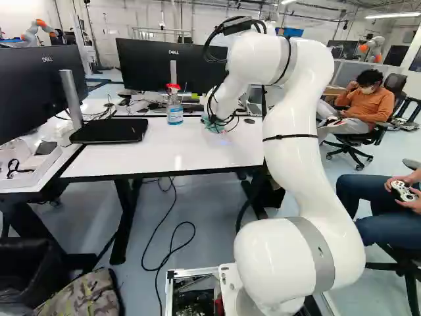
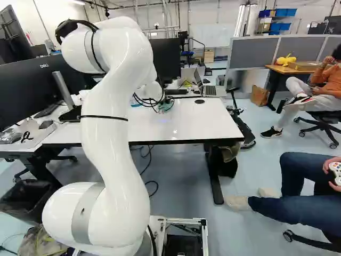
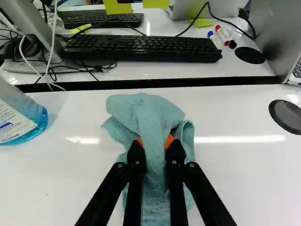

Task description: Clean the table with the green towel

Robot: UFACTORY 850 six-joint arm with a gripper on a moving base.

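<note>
Gripper [image 1: 214,119] pinching towel [image 3: 146,113], bottle [image 1: 174,104] — blue liquid [image 3: 39,123]

The white arm [image 2: 114,154] rises before the white table [image 2: 197,120], an open laptop [image 2: 211,90] beyond its far edge.

The white surface [image 1: 217,148] has a dark edge and shows bright reflections. On it are an upright bottle [image 1: 175,112] of blue liquid with a red top, a bunched towel [image 3: 149,110], a round black disc [image 3: 288,116] and a monitor's flat black base [image 1: 110,130].
</note>
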